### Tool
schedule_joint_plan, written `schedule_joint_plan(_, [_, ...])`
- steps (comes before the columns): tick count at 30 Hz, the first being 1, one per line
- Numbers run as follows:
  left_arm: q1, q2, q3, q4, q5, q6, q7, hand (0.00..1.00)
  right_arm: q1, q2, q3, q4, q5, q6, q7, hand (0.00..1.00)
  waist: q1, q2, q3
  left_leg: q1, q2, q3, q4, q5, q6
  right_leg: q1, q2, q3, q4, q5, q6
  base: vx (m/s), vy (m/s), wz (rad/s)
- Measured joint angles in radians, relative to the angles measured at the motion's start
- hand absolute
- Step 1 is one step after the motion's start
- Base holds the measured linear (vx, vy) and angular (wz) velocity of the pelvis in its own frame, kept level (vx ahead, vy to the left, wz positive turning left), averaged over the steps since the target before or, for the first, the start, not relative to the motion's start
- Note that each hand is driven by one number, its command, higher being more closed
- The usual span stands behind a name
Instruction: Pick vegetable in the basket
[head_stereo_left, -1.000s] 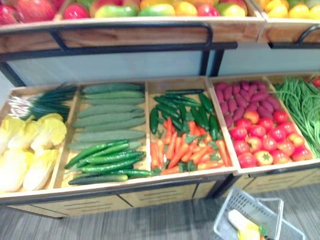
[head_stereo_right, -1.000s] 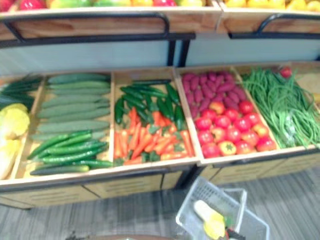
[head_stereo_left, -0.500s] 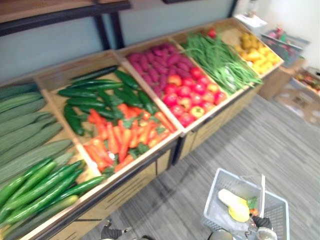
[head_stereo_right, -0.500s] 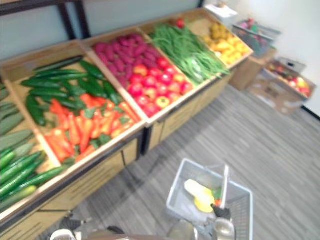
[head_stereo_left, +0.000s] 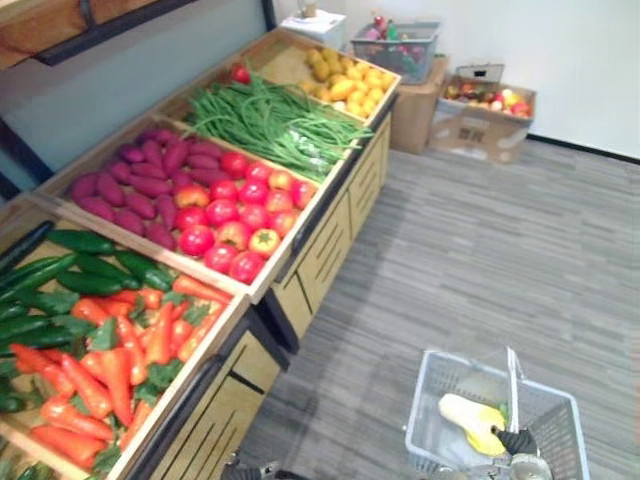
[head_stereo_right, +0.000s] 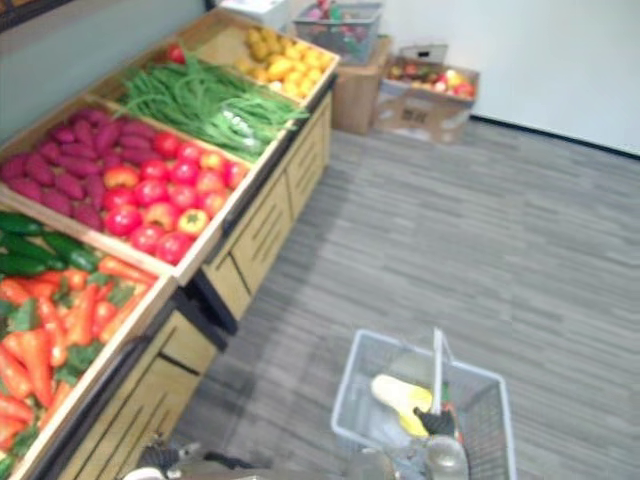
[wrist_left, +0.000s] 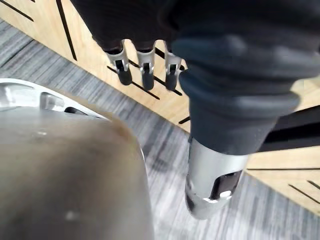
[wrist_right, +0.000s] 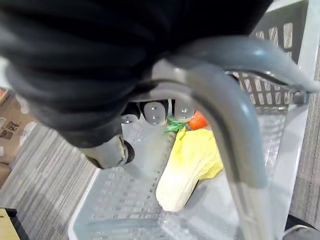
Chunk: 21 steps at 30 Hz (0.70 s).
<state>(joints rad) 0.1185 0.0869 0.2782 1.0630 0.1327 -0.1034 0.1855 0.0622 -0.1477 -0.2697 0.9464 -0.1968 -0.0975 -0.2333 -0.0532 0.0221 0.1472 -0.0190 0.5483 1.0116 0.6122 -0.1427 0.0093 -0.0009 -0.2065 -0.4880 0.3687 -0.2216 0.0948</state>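
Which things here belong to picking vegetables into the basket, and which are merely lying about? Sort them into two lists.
Job: basket, right hand gripping it, cabbage inside, displayed carrots, tomatoes, left hand, open and idle.
Lying about: cardboard box, grey crate.

Wooden stand (head_stereo_left: 335, 232) of vegetables (head_stereo_left: 228, 212) on floor (head_stereo_left: 480, 260)

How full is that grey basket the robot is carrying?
Barely filled: a yellow napa cabbage and an orange carrot lie on the basket's floor, most of it bare. The right hand curls round its handle.
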Motion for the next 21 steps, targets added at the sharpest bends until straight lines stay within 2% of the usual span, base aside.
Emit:
schedule_joint_plan(1, [0.022,-0.001,0.000,0.000,0.000,-0.001,0.007,0.00,0.002,-0.003,0.005,0.000,0.000,-0.002,-0.002,1.00,0.006,-0.010,0.006,-0.002,-0.046,-0.189,0.007,0.057,0.022,0.018,-0.001,0.067,-0.011,0.000,-0.003,-0.02,-0.112,-1.07])
schedule_joint_plan(2, [0.037,-0.006,0.005,-0.002,-0.006,-0.007,0.008,0.00,0.003,-0.003,0.010,-0.002,-0.001,-0.007,-0.003,1.00,0.009,-0.026,0.012,-0.013,-0.071,-0.287,0.027,0.092,0.027,0.030,-0.003,0.107,-0.028,0.000,-0.004,0.00,-0.099,-1.57])
schedule_joint_plan(3, [0.050,-0.016,-0.001,-0.010,-0.003,-0.016,0.010,0.00,0.002,-0.001,0.012,-0.005,-0.001,-0.021,-0.006,1.00,0.032,-0.024,0.010,-0.032,-0.158,-0.482,0.015,0.042,-0.058,0.044,-0.011,0.195,-0.071,0.002,-0.001,0.05,0.036,-1.93])
schedule_joint_plan(4, [0.060,-0.036,-0.006,-0.010,-0.003,-0.021,0.008,0.00,-0.005,-0.016,0.012,-0.002,-0.001,-0.023,-0.005,1.00,0.041,-0.005,0.014,-0.035,-0.256,-0.644,-0.052,-0.016,-0.115,0.036,-0.013,0.267,-0.108,0.012,0.008,0.07,0.106,-1.93])
schedule_joint_plan(5, [0.062,-0.045,-0.007,-0.009,-0.003,-0.020,0.008,0.00,-0.009,-0.021,0.012,-0.001,-0.001,-0.023,-0.005,1.00,0.039,0.007,0.015,-0.038,-0.290,-0.698,-0.089,-0.034,-0.128,0.028,-0.003,0.297,-0.119,0.026,0.007,0.05,0.223,-1.75])
schedule_joint_plan(6, [0.065,-0.045,-0.017,-0.010,-0.003,-0.024,0.008,0.00,-0.006,-0.020,0.010,-0.001,-0.001,-0.024,-0.005,1.00,0.041,0.013,0.012,-0.048,-0.350,-0.778,-0.180,-0.040,-0.129,0.000,0.007,0.352,-0.128,0.041,0.010,0.03,0.229,-1.37])
schedule_joint_plan(7, [0.066,-0.045,-0.024,-0.009,-0.003,-0.027,0.008,0.00,-0.002,-0.019,0.012,-0.001,-0.001,-0.025,-0.005,1.00,0.043,0.020,0.013,-0.051,-0.389,-0.820,-0.271,-0.029,-0.117,-0.022,0.029,0.398,-0.133,0.053,0.019,0.02,0.190,-1.25])
schedule_joint_plan(9, [0.067,-0.030,-0.039,-0.011,0.005,-0.027,0.007,0.00,0.001,-0.010,0.008,0.000,-0.001,-0.024,-0.005,1.00,0.052,0.018,0.000,-0.031,-0.416,-0.865,-0.322,-0.056,-0.122,-0.057,0.045,0.460,-0.166,0.077,0.042,0.01,0.141,-0.88])
schedule_joint_plan(10, [0.063,-0.024,-0.042,-0.011,0.008,-0.029,0.007,0.00,0.000,-0.011,0.007,0.000,-0.001,-0.024,-0.005,1.00,0.053,0.006,0.002,-0.035,-0.424,-0.867,-0.329,-0.057,-0.121,-0.067,0.042,0.478,-0.186,0.093,0.049,0.01,0.195,-0.79])
schedule_joint_plan(12, [0.057,-0.004,-0.047,-0.014,0.042,-0.038,0.008,0.00,-0.012,-0.011,0.004,0.000,-0.002,-0.024,-0.005,1.00,0.058,-0.022,0.011,-0.067,-0.449,-0.864,-0.329,-0.058,-0.119,-0.088,0.028,0.531,-0.272,0.165,0.055,-0.02,0.172,-0.62])
schedule_joint_plan(14, [0.053,-0.003,-0.047,-0.009,0.046,-0.038,0.011,0.00,-0.019,-0.012,0.003,-0.001,-0.003,-0.026,-0.005,1.00,0.058,-0.024,0.011,-0.078,-0.455,-0.841,-0.331,-0.071,-0.099,-0.098,0.026,0.562,-0.316,0.202,0.055,-0.05,0.127,-0.48])
schedule_joint_plan(17, [0.047,-0.005,-0.047,-0.008,0.047,-0.038,0.012,0.00,-0.016,-0.011,0.000,0.005,-0.002,-0.025,-0.005,1.00,0.058,-0.025,0.011,-0.061,-0.457,-0.831,-0.342,-0.079,-0.094,-0.100,0.026,0.577,-0.322,0.214,0.067,-0.06,0.045,-0.23])
schedule_joint_plan(21, [0.043,-0.003,-0.048,-0.004,0.048,-0.038,0.011,0.00,0.006,-0.012,-0.021,0.010,-0.002,-0.025,-0.005,1.00,0.056,-0.033,0.004,-0.043,-0.455,-0.826,-0.369,-0.081,-0.094,-0.101,0.031,0.587,-0.332,0.212,0.063,-0.05,-0.016,-0.13])
